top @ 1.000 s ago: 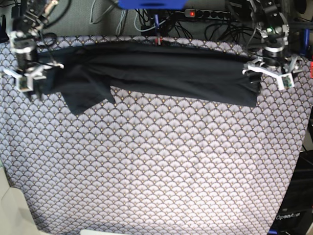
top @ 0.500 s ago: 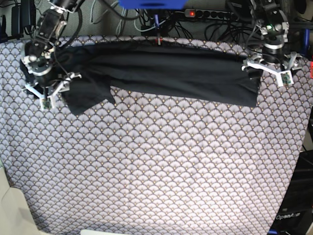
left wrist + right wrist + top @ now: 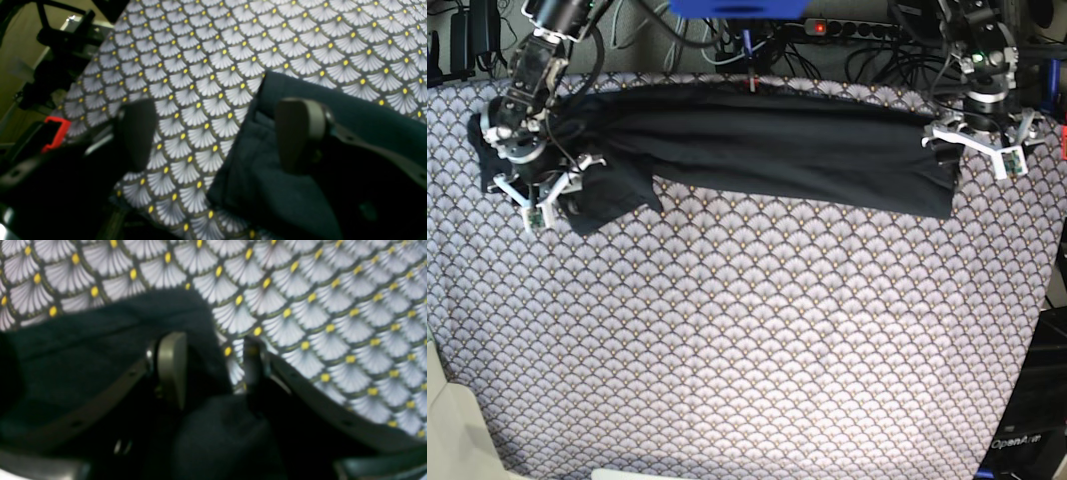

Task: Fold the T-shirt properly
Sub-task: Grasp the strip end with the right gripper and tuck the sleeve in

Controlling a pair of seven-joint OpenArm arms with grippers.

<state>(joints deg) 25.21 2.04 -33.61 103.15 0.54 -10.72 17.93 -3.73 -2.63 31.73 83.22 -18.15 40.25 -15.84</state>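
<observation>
Two tools spread: left tool [image 3: 976, 150], right tool [image 3: 213, 370] straddling T-shirt [image 3: 777, 150] edge, seemingly unpinched.

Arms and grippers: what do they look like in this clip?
Both arms are black and silver metal with loose black cables. The left gripper and right gripper have white forked jaw frames. Close up, the fingers are dark struts ending in rounded grey pads.
</observation>
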